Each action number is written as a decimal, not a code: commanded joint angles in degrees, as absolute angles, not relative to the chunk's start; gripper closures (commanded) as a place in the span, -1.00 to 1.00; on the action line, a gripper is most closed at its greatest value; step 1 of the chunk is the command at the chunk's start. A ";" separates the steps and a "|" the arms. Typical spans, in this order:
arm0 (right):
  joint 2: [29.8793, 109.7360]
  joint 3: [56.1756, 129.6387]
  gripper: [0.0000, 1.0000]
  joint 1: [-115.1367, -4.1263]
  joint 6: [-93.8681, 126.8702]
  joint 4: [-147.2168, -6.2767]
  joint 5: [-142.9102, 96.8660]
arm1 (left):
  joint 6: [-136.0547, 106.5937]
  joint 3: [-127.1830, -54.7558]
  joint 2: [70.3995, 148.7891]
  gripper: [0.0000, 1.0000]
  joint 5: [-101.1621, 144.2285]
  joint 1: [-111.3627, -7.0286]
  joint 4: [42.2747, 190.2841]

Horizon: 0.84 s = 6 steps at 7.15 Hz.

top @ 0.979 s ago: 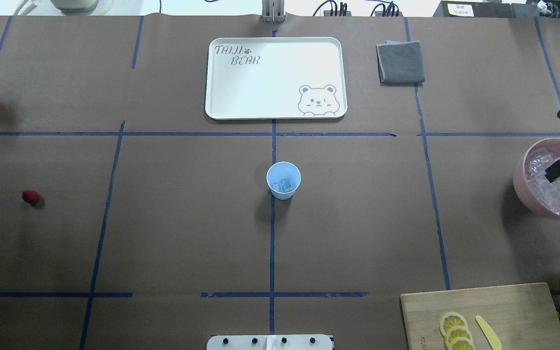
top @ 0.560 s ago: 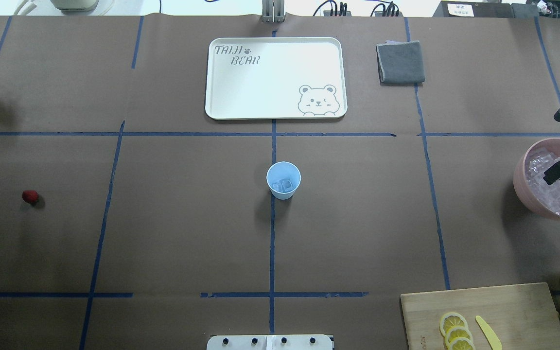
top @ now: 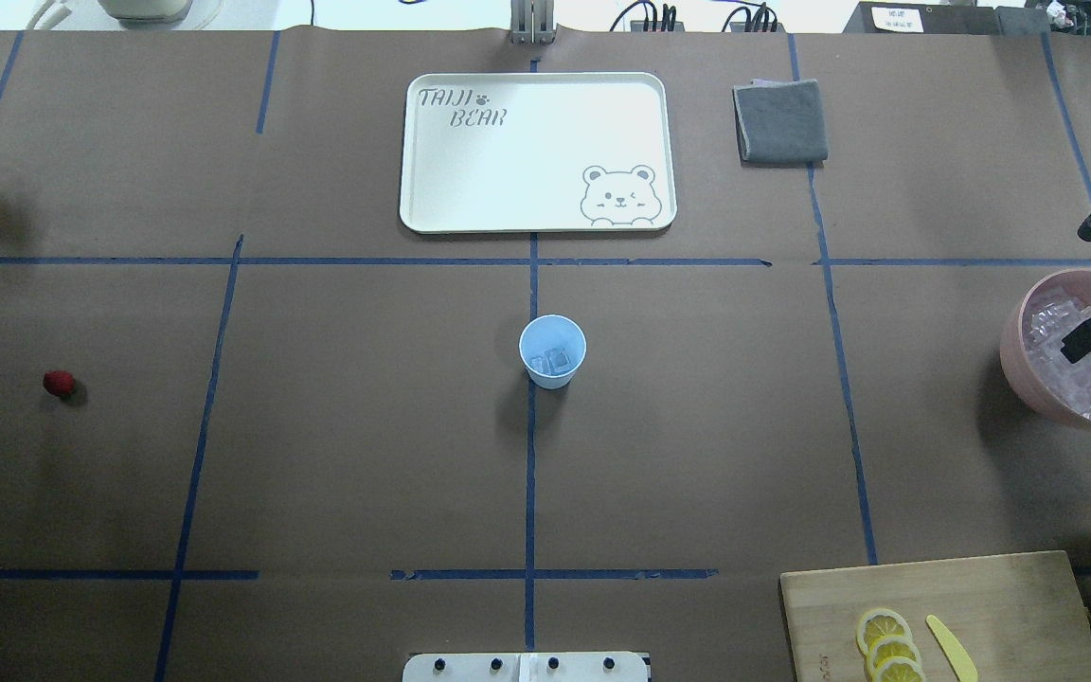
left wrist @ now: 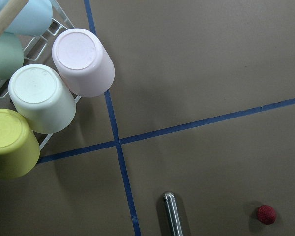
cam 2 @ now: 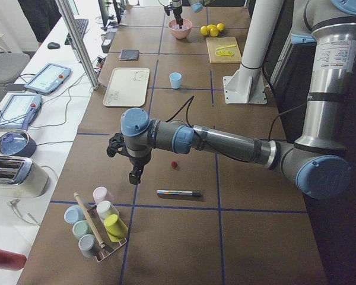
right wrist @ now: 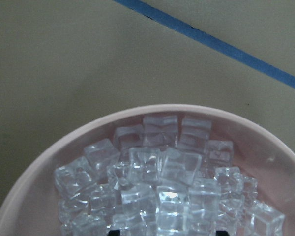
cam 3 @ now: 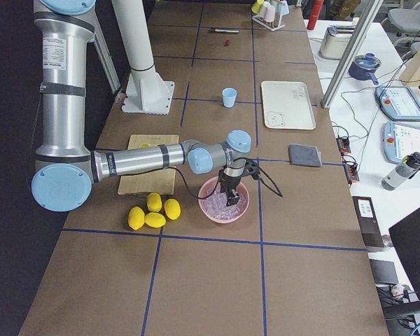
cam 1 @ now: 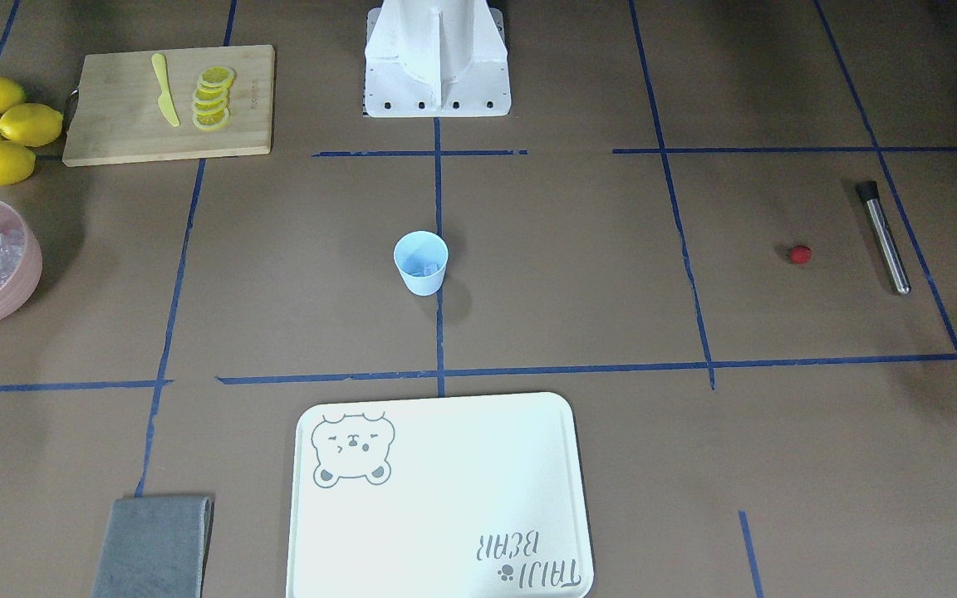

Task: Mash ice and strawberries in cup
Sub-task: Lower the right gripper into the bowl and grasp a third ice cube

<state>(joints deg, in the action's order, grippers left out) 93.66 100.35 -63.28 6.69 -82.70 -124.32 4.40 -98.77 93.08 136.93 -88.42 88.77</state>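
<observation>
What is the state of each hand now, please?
Left hand: cannot be told; it shows only in the side view.
Right hand: open, down at the ice in the bowl.

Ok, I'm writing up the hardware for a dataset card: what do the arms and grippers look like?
The left arm and right arm are silver-grey tubes with light-blue joint caps and white printed labels. The left gripper and right gripper are black, each with a black cable looping off the wrist.
</observation>
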 commanded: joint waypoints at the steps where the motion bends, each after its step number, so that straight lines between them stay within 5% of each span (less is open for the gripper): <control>1: 93.52 100.28 -0.42 -63.37 6.77 -82.71 -124.28 | 4.39 -98.79 93.08 -1.00 136.93 -88.42 88.77; 6: 92.38 100.28 -0.41 -63.90 6.94 -82.88 -124.63 | 4.31 -98.88 93.60 -1.00 136.93 -88.42 88.68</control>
<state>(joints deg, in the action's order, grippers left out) 92.71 100.28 -63.83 6.89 -82.81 -124.65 4.37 -98.86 93.42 136.93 -88.42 88.69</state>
